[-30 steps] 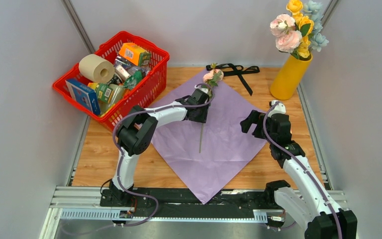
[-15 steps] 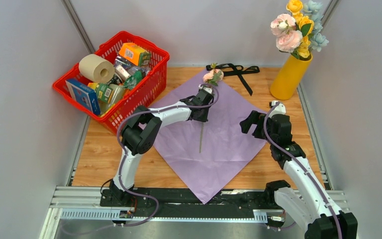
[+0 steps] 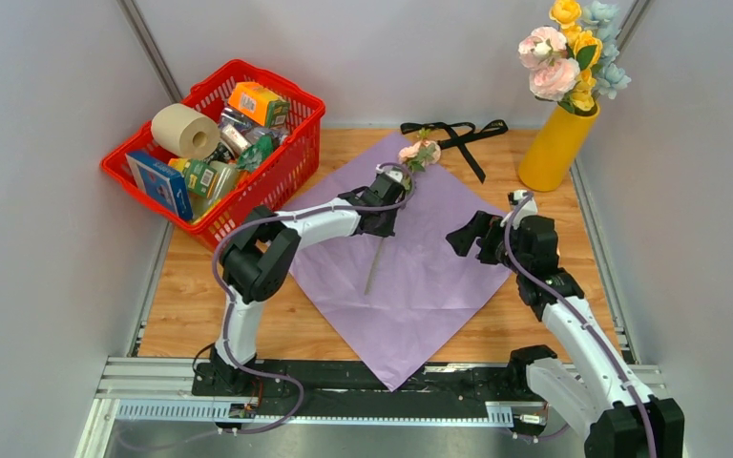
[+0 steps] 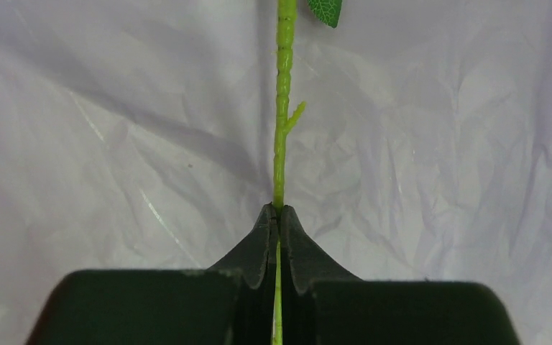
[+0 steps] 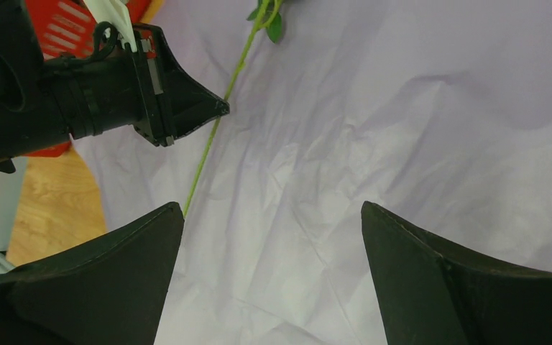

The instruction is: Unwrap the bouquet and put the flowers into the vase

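Where a second ago its jaws stood apart around the stem (image 4: 282,108), the left claw (image 4: 278,213) is now pressed together on it, the thin green stalk pinched between the two tips over the purple paper (image 3: 429,277). The stem now lies more slanted than before: its pink flower (image 3: 420,153) has shifted a little to the right, and its lower end has swung toward the paper's left side. The right claw (image 5: 272,207) has edged slightly inward over the paper's right part; its jaws are wide apart and hold nothing, with the paper showing between them. The black ribbon (image 3: 458,134), on the counter (image 3: 200,286) just beyond the paper's far corner, has also moved a little since the earlier frame.

The yellow vase (image 3: 554,148) stands upright on the counter off the paper's far right edge, unchanged, with pink, yellow and pale blue flowers (image 3: 568,52) already in it. The red basket (image 3: 282,167) sits off the paper's left edge, in the same place. The boxes and packets inside it carry printed labels, but the print is too small to read.
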